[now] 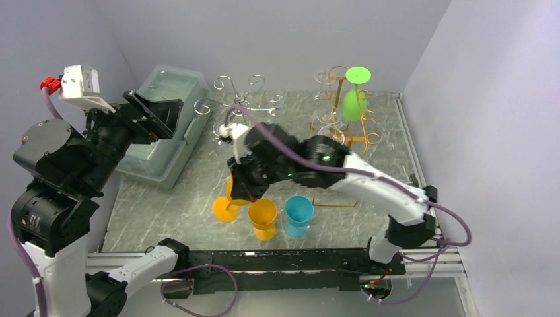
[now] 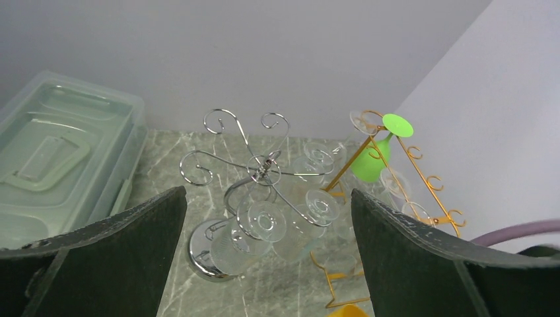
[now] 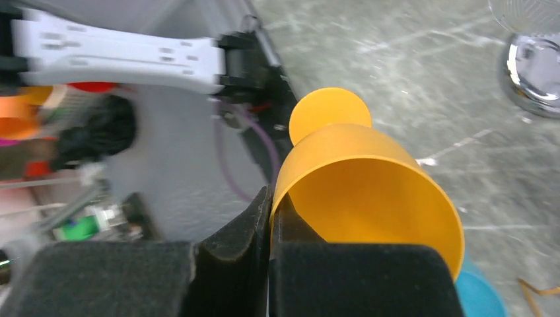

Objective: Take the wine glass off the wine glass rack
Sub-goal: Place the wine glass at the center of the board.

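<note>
Pinching the thin rim of the orange wine glass [image 3: 370,191], the right claw [image 3: 269,206] has its black padded fingers pressed together, one inside the bowl and one outside. The glass is smooth, opaque plastic with a flaring bowl and a flat round foot. It is off the racks and held tilted over the near left part of the worktop [image 1: 172,205], a grey slab veined like marble. Whether its foot touches the slab cannot be told.

Just right of it stand a second orange glass [image 1: 263,218] and a blue glass [image 1: 298,214], both upright and of the same matte plastic.

Farther back, a chrome rack [image 2: 261,165] of curled wire hooks carries clear glasses hung upside down. To its right, a gold rack [image 1: 343,109] of thin wire holds a bright green glass [image 1: 355,99], foot up.

A translucent lidded bin [image 1: 168,125] sits at the far left. The left claw [image 1: 155,115] hangs raised beside it, fingers spread wide around nothing.
</note>
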You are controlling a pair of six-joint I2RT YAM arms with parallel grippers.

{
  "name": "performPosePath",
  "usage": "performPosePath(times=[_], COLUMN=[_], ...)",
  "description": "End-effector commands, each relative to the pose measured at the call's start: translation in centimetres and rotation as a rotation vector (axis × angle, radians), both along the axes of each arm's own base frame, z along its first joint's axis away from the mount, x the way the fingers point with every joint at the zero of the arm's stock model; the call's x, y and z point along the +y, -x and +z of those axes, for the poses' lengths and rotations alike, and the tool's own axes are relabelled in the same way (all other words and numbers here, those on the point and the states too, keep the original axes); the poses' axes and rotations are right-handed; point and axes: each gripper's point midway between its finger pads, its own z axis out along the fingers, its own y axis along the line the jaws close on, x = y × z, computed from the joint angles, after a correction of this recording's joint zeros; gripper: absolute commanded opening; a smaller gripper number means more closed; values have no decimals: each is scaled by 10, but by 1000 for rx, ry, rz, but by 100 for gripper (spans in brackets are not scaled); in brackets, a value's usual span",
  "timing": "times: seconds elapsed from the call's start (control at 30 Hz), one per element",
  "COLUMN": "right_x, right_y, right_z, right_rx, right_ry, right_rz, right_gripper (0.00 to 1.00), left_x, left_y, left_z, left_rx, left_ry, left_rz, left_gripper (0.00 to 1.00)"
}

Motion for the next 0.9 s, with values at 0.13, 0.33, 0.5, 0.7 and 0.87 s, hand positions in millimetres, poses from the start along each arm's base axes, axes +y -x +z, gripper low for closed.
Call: performPosePath(times=[0.13, 0.33, 0.5, 0.7, 0.87], right_x=[26, 46, 55, 68, 75], right_y=[-37, -27, -16, -6, -4], right_z=[-73, -103, -128, -153, -177], right_rx=[-196, -184, -199, -226, -222], right_ry=[248, 311, 370, 420, 440], right_rz=[-80, -41, -27, -9, 2], right_gripper=[0, 0, 0, 0, 0], left_x=[18, 28, 33, 35, 37], left_y=[13, 21, 23, 24, 27], left_z=[16, 19, 16, 14, 16], left_rx=[-62, -80, -84, -85, -93], left_ry=[-8, -14, -17, -21, -20], left_rz=[56, 89, 109, 117, 123], left_gripper=[99, 100, 100, 100, 100])
